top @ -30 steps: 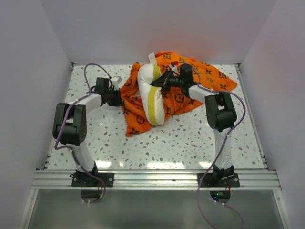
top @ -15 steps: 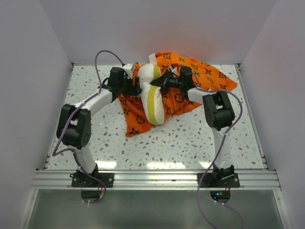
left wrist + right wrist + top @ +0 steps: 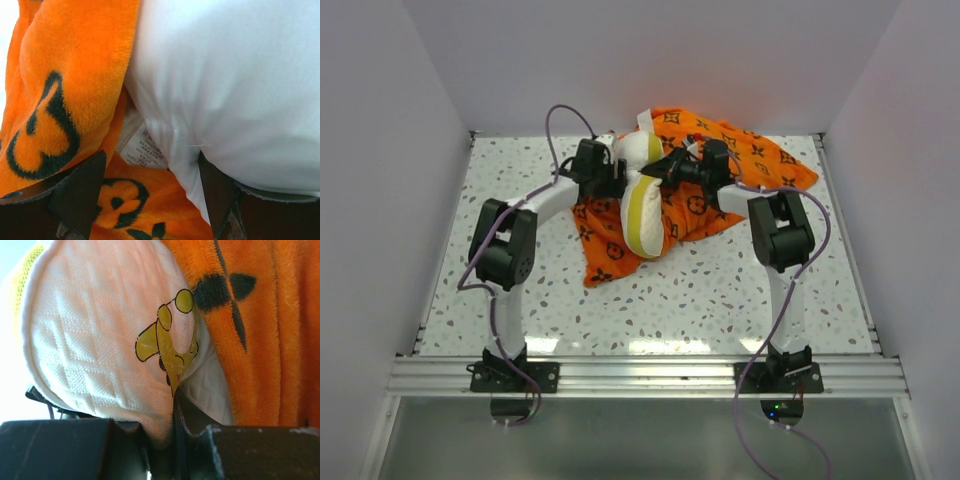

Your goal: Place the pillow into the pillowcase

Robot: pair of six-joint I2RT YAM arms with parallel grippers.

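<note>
Starting closest to the arm bases, a corner of the pillowcase (image 3: 603,255) is spilling forward over the speckled table (image 3: 720,290). The pillow (image 3: 642,205) is standing up on its edge right on top of that orange fabric, its yellow band (image 3: 638,212) facing the camera, so from above it's looking mostly outside the case.

A bit farther back both arms are meeting at its upper end. The right gripper (image 3: 174,415) is squeezing down tight on a fold of the quilted cover, just under the little yellow cartoon print (image 3: 170,340). The left gripper (image 3: 151,160) is sitting wide apart with nothing clamped, its fingers (image 3: 80,195) straddling the spot where the white stuffing is pressing against the orange plush, with a sewn label (image 3: 142,150) peeking out between.

Behind all that, the rest of the case is lying rumpled toward the back wall.

Handling-wise, I'm guessing both are light, squishy and floppy. The plush will be bunching and slipping, so I'd be grabbing the case by its hem near that label, and the cushion by a corner.
</note>
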